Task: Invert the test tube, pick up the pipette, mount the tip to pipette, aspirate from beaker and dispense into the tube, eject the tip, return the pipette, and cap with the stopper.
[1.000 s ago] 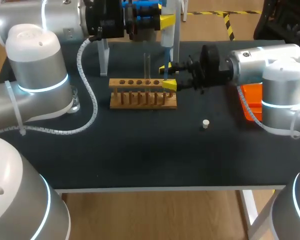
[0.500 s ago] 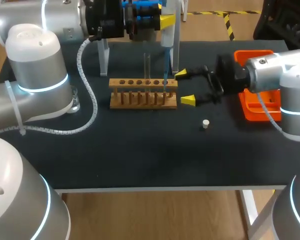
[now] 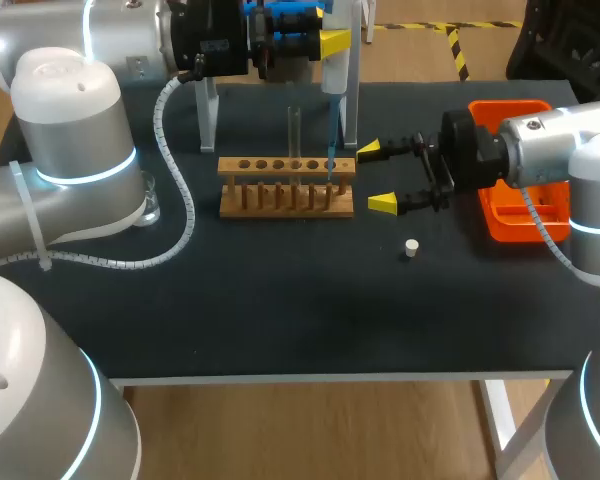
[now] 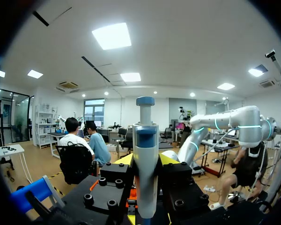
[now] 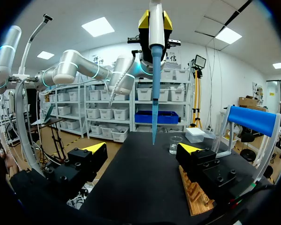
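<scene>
At the table's left side, a clear beaker [image 3: 151, 206] stands just beside the base of the left arm [image 3: 75, 150], partly hidden by it. Toward the back, the left gripper [image 3: 325, 45] is raised above the table. Its fingers are closed from both sides on the white body of the pipette [image 3: 339, 72], which stands upright between them in the left wrist view. A blue tip [image 3: 330, 158] is mounted on the pipette and hangs in the air, well above the wooden rack [image 3: 280, 197]. It does not touch the rack. A clear test tube [image 3: 293, 132] stands upright in the rack, just left of the tip.

Just right of the rack, the right gripper [image 3: 376, 177] is held well above the table. Its fingers are spread wide, holding and touching nothing. A small white stopper [image 3: 411, 248] lies on the table near this gripper, apart from it. An orange tray [image 3: 502, 228] sits at the right, partly under the right arm [image 3: 550, 150].
</scene>
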{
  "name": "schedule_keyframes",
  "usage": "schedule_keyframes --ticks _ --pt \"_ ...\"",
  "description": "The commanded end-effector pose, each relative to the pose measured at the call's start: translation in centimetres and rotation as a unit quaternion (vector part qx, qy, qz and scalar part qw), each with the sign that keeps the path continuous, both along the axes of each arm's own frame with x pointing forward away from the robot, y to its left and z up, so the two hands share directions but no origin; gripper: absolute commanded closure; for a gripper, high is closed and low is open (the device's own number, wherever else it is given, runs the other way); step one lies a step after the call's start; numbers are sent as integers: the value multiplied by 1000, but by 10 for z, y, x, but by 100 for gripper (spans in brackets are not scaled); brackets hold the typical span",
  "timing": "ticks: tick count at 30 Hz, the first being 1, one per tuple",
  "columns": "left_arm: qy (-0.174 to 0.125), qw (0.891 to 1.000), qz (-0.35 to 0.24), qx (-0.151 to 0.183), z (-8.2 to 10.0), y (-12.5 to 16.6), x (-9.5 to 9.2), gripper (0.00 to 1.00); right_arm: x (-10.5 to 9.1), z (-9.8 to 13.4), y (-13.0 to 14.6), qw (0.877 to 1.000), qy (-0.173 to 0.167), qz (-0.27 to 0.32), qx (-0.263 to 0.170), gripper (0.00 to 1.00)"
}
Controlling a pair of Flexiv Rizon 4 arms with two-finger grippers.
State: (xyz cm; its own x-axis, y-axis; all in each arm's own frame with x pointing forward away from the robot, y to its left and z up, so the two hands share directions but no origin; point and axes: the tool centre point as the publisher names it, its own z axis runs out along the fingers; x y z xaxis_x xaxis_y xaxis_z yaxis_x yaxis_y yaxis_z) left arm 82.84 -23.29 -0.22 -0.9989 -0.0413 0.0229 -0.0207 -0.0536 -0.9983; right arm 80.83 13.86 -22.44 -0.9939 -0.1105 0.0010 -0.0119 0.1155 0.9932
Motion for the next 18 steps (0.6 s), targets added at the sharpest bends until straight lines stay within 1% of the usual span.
schedule_keyframes --ticks 1,6,12,13,14,18 --pt "-1 1000 0 -2 0 0 0 100 -1 1 0 1000 0 -2 -1 0" --pt "-1 1000 3 -1 0 2 0 100 -1 1 0 1000 0 -2 -1 0" --pt "6 1000 27 9 -5 29 3 100 -1 1 0 1000 0 -2 -1 0" --pt "7 999 30 9 -7 34 4 100 -1 1 0 1000 0 -2 -1 6" --pt "7 999 33 11 -8 38 4 100 -1 1 0 1000 0 -2 -1 0" --pt "10 999 50 14 -14 61 7 100 -1 1 0 1000 0 -2 -1 0"
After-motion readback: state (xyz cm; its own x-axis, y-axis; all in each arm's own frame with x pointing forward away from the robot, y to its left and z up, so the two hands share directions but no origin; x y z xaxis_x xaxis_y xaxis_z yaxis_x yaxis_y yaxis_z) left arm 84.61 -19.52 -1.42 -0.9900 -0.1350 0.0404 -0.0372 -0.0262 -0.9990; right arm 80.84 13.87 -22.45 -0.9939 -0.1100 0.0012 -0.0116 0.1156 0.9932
